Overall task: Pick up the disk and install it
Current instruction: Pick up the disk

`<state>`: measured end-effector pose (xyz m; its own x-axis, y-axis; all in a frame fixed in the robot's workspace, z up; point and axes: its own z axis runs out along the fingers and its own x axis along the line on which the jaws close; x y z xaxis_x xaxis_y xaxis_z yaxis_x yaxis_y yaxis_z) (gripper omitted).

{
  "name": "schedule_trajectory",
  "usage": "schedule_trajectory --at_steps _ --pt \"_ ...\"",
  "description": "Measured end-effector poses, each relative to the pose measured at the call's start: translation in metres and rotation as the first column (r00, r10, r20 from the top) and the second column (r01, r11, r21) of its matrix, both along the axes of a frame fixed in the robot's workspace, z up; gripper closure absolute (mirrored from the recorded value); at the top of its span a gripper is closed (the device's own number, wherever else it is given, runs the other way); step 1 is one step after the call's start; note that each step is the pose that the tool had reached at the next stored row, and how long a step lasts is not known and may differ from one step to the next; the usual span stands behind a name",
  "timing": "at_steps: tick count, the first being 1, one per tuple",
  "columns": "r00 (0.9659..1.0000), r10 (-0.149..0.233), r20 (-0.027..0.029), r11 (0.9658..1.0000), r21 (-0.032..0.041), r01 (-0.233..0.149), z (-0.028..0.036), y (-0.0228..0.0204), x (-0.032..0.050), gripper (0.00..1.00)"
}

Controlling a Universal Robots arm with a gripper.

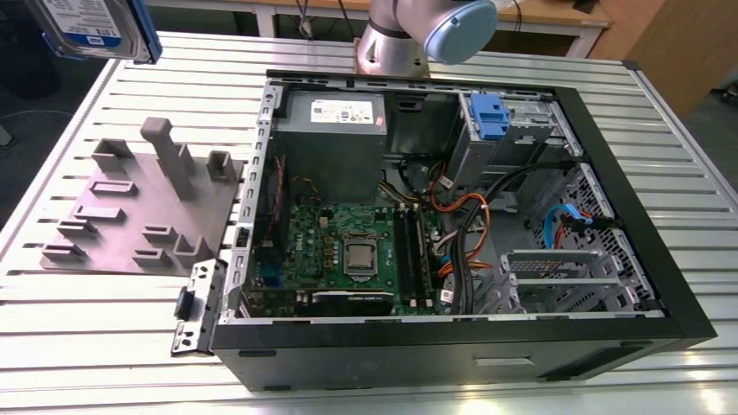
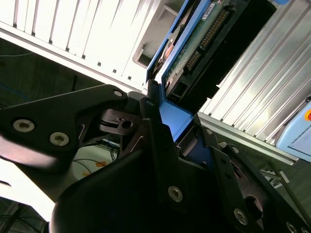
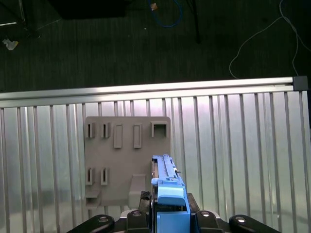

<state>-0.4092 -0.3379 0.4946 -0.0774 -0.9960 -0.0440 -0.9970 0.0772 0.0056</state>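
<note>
1. Blue-railed and silver, the disk (image 3: 165, 170) is clamped between the gripper's (image 3: 167, 213) black fingers, high above the grey fixture plate (image 3: 121, 160).
2. The slatted aluminium table (image 1: 92, 346) spreads wide around the plate.
3. The open computer case (image 1: 628, 207) stands right beside it, toward the exterior view's right.

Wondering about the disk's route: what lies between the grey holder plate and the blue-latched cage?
In the exterior view: the case's side wall and the grey power-supply box.

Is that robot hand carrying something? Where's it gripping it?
Yes: the flat silver hard disk with blue plastic rails, clamped by the gripper at one blue-railed end.
</note>
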Motion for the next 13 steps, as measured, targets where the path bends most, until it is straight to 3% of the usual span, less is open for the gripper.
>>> schedule_trajectory --at_steps 13 --pt "1.0 0.0 0.0 1.0 0.0 0.0 0.0 0.0 0.0054 0.64"
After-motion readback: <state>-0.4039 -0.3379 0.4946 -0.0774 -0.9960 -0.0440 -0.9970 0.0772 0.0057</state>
